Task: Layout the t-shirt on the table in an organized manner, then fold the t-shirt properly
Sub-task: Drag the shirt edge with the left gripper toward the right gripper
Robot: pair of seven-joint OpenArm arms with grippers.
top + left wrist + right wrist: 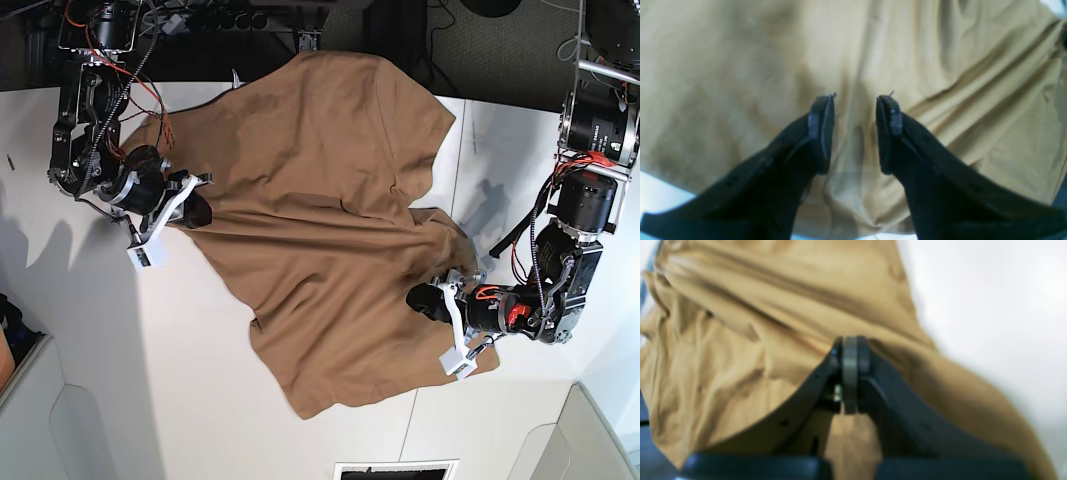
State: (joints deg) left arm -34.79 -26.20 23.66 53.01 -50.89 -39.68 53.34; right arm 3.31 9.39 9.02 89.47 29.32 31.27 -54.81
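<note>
The tan-brown t-shirt point(320, 230) lies spread and creased across the white table point(100, 350), with part of it hanging over the far edge. My right gripper point(197, 212) is at the shirt's left edge in the base view. In the right wrist view its jaws point(850, 350) are pressed together, shut on the t-shirt point(740, 350), and taut creases run away from them. My left gripper point(420, 298) hovers over the shirt's lower right part. The left wrist view shows that gripper point(855, 100) open, with the cloth point(740, 83) below and a soft fold running between the fingers.
Cables and dark equipment point(230, 15) line the table's far edge behind the shirt. A dark rectangular opening point(395, 470) sits at the near edge. Grey rounded panels point(40, 420) stand at both near corners. Bare white table point(990, 290) shows to the right in the right wrist view.
</note>
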